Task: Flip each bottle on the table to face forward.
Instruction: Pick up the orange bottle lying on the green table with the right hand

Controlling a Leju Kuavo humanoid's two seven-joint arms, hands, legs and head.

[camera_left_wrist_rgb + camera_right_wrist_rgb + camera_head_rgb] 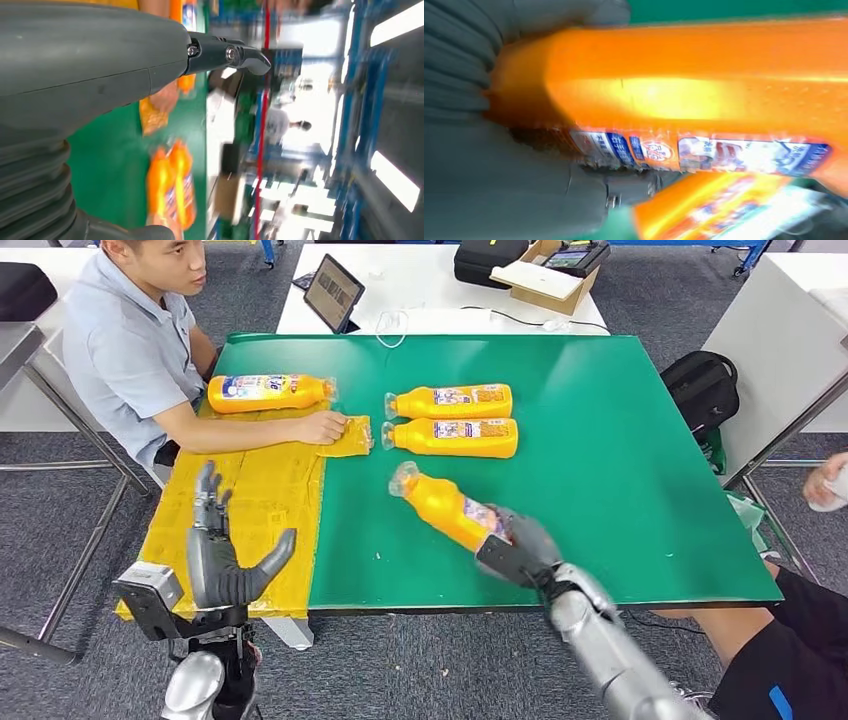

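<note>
My right hand [515,545] grips an orange bottle [446,506] by its base, lifted at a slant over the green mat [620,470], cap pointing far left. The same bottle [704,95] looms close in the right wrist view, its label along one side, held by the right hand [484,170]. Two more orange bottles [450,401] [451,437] lie side by side on the mat beyond it, caps to the left. A fourth bottle [268,392] lies at the far left by a person's arm. My left hand [222,558] is raised beside the table's left edge, fingers spread, holding nothing.
A seated person [135,340] rests a hand [322,426] on yellow sheets [260,500] covering the table's left part. A tablet [333,292], a box and a black case stand on the white table behind. A black bag [703,387] sits on the floor at the right.
</note>
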